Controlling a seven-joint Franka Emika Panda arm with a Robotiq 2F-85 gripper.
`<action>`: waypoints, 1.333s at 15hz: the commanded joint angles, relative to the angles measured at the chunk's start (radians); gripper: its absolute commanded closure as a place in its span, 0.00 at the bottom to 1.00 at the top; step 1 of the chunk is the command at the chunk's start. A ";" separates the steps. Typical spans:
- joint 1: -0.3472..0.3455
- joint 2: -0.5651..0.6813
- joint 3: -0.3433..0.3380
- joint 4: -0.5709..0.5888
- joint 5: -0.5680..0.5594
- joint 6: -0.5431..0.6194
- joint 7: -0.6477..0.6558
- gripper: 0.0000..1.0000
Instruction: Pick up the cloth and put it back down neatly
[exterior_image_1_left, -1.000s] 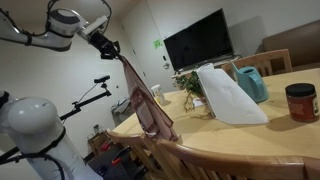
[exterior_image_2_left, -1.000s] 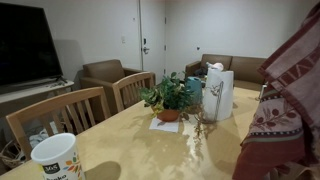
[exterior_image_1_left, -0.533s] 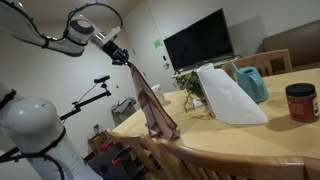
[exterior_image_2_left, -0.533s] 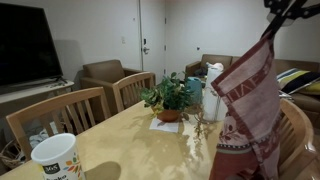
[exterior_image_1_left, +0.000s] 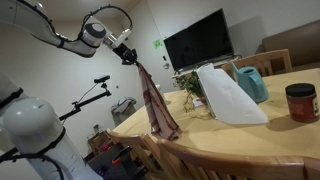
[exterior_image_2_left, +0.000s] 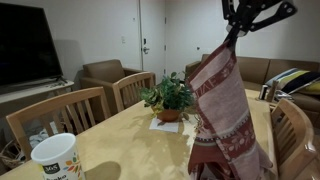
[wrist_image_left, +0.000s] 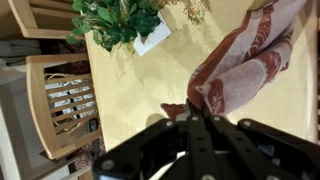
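The cloth (exterior_image_1_left: 154, 104) is red and white with a woven pattern. It hangs in a long drape from my gripper (exterior_image_1_left: 131, 58), and its lower end rests on the wooden table (exterior_image_1_left: 260, 135). It shows large in an exterior view (exterior_image_2_left: 226, 112), hanging from my gripper (exterior_image_2_left: 237, 28) at the top. In the wrist view my gripper (wrist_image_left: 196, 108) is shut on a top corner of the cloth (wrist_image_left: 245, 62), which falls away toward the tabletop.
A potted plant (exterior_image_2_left: 168, 98) on a paper sheet stands mid-table, with a white bag (exterior_image_1_left: 228, 95) and teal pitcher (exterior_image_1_left: 252, 83) beside it. A black-lidded jar (exterior_image_1_left: 300, 102) and a white cup (exterior_image_2_left: 56, 157) stand near the edges. Wooden chairs (exterior_image_2_left: 66, 115) line the table.
My gripper has carried the hanging cloth sideways over the table, toward the plant. The cloth's lower end trails on the tabletop.
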 joint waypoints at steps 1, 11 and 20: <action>-0.030 0.062 0.018 0.062 0.026 0.045 -0.042 0.99; -0.002 0.097 -0.003 0.043 0.227 0.007 -0.237 0.99; -0.071 0.286 0.045 0.147 0.251 -0.073 -0.415 0.99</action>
